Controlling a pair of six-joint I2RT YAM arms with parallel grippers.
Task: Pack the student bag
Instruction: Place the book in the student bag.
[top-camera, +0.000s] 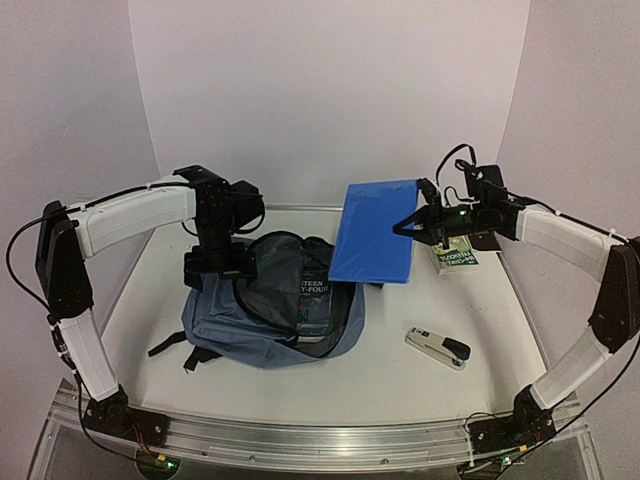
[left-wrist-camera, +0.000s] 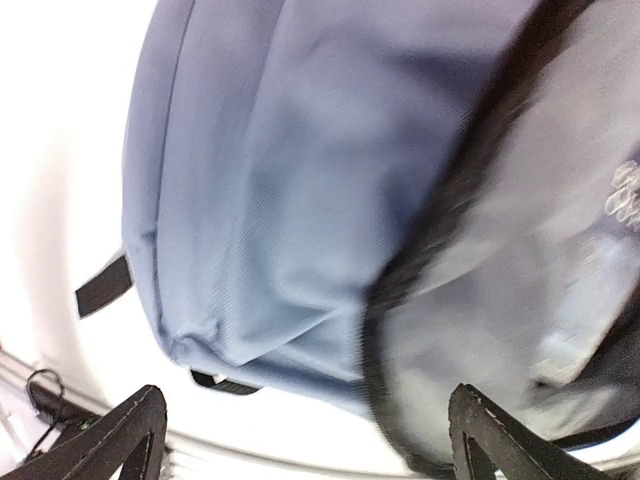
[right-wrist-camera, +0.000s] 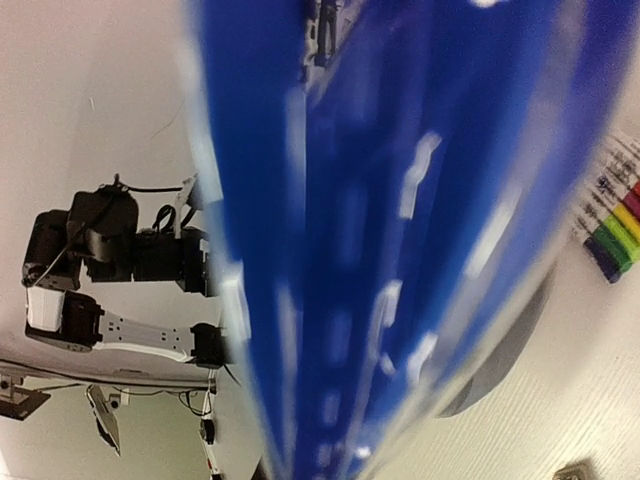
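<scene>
Two grippers work here: left gripper (left-wrist-camera: 307, 405) spread wide, holding nothing, above the student bag (top-camera: 240, 325) lying left of centre; right gripper (top-camera: 412, 224) clamps the blue folder (top-camera: 375, 235) — angle it edge-first into the open mouth.

- blue folder (top-camera: 375, 232): flat, up off the table (top-camera: 420, 385), tilted, low edge nearest; fills most of the right wrist view
- stapler (top-camera: 438, 348): grey and black, flat on the table, near right, well apart from the rest
- marker pack (top-camera: 458, 255): behind the folder's low edge, partly hidden
- book (top-camera: 313, 300): dark cover, white lettering, near the folder's low left corner
</scene>
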